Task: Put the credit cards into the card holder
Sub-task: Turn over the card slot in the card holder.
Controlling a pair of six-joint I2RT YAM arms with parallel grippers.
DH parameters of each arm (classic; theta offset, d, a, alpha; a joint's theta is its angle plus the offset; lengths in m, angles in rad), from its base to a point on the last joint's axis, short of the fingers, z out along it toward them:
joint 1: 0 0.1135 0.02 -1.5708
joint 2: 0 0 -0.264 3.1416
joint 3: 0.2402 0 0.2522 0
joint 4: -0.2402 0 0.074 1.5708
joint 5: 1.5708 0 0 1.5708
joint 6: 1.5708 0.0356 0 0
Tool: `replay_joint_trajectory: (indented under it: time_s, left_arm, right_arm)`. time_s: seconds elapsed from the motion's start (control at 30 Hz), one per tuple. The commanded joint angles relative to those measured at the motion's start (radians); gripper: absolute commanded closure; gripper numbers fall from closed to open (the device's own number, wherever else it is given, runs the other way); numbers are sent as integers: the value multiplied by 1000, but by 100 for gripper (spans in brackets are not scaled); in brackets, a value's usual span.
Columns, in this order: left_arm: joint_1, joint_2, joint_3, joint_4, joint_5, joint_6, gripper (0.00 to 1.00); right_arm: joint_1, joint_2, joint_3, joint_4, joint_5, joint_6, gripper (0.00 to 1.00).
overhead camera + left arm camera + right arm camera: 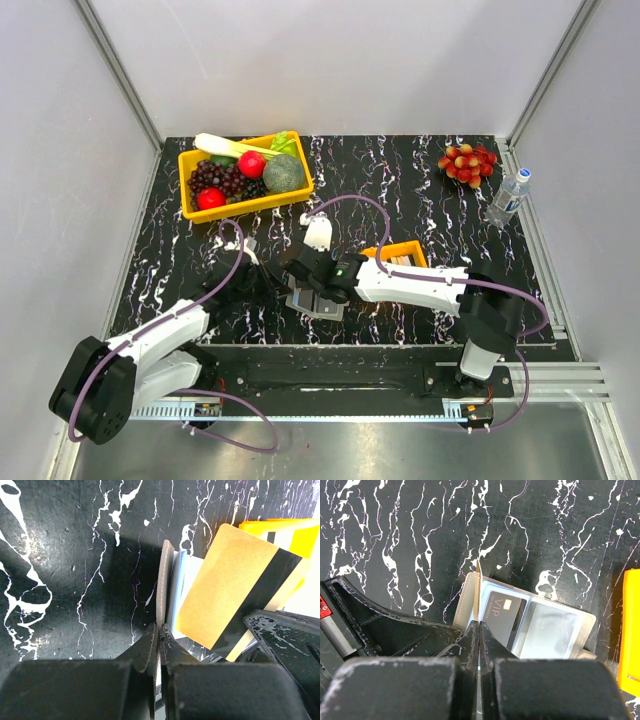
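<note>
tan card (225,585): thin, stiff, light, slick; likely best held by its edge | right gripper (478,625) pinches it edge-on just above the open card holder (555,625) | left gripper (160,627) pinches card holder's flap

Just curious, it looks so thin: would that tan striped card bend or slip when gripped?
Probably stiff: the tan card looks flat though the right claw pinches just one edge. Likely light, a mere sliver seen edge-on. Its smooth face might slip.
</note>
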Motion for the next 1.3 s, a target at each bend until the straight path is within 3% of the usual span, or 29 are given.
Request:
replay_joint_trajectory:
  time_s: [0.0,0.6,0.9,1.27]
  left_arm:
    - [-7,-9,-1,5,-23,-8,100]
    - [-6,8,1,-15,-40,-5,100]
    - [-6,55,-5,-61,-80,-2,100]
    - [-6,52,-10,-49,-66,2,100]
  right_arm:
    - [7,-30,-9,-9,50,-7,100]
    - [7,-102,-40,-2,54,-37,100]
    - [3,-239,-90,41,57,-59,100]
    - [-131,-205,-282,183,-352,33,100]
